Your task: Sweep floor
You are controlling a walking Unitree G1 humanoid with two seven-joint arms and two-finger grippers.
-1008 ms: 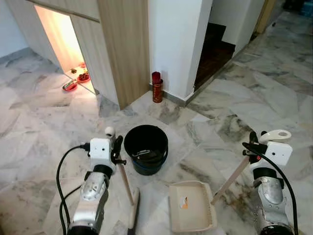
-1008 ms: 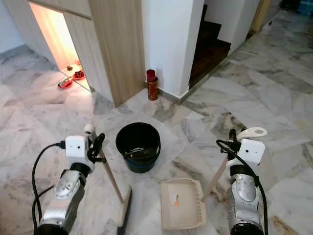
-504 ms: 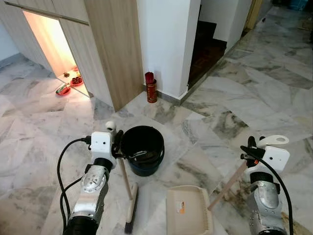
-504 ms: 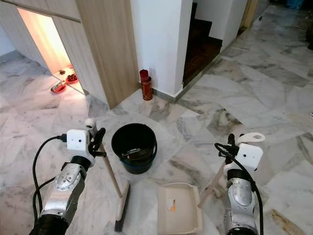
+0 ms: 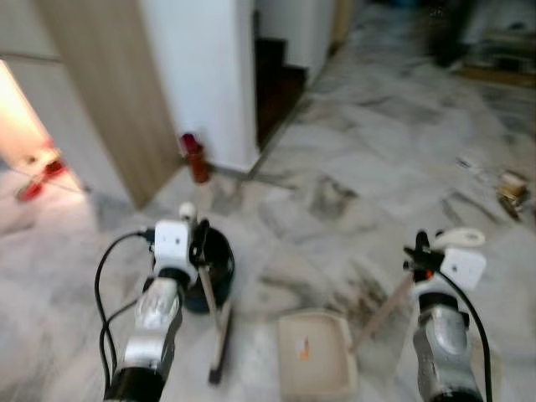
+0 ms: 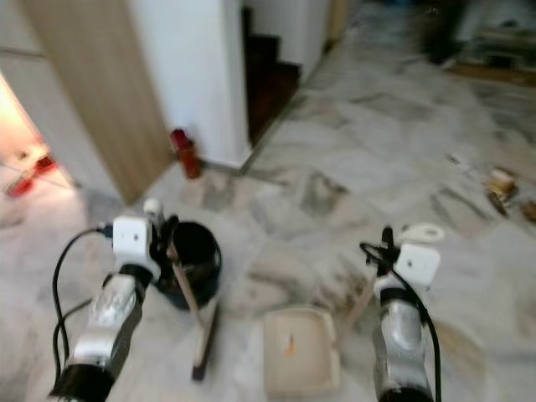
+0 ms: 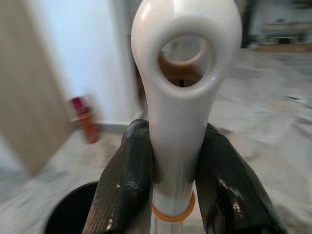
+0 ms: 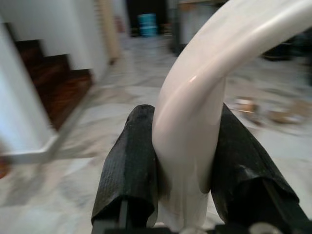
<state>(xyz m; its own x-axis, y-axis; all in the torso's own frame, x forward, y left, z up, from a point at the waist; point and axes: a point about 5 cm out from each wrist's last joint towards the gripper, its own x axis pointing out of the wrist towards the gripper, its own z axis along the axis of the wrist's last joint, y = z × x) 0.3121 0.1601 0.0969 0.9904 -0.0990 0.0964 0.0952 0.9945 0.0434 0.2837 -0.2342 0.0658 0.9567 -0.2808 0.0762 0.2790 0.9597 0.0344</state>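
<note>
- Gripping the cream broom handle [image 7: 180, 97], the left gripper [image 7: 173, 190] has both black fingers [image 7: 129, 180] pressed against the shaft, just below the handle's hanging loop and above an orange band on it.
- From the head camera, the left gripper [image 5: 199, 244] holds the broom [image 5: 216, 322] at its top; the shaft slants down to the broom head [image 5: 219, 356], which rests on the marble floor [image 5: 352, 167] in front of the robot.
- A black bucket [image 5: 211, 272] stands on the floor just behind the broom shaft, close beside the left arm.
- The right gripper [image 8: 187, 161] is clamped on the curved cream dustpan handle [image 8: 204, 87], one finger [image 8: 131, 165] on each side.
- In the head views the right gripper [image 5: 419, 255] holds the top of that long handle, which runs down at a slant to the beige dustpan [image 5: 314, 353] lying flat on the floor between the two arms, near the broom head.
- A red canister [image 5: 196, 157] stands at the foot of the white wall corner [image 5: 209, 75], beside a wooden panel [image 5: 100, 84].
- Dark stairs [image 5: 272, 79] rise behind the white wall.
- Small bits of litter [image 5: 509, 188] lie on the floor well off to the robot's right.
- Both head views are blurred.
</note>
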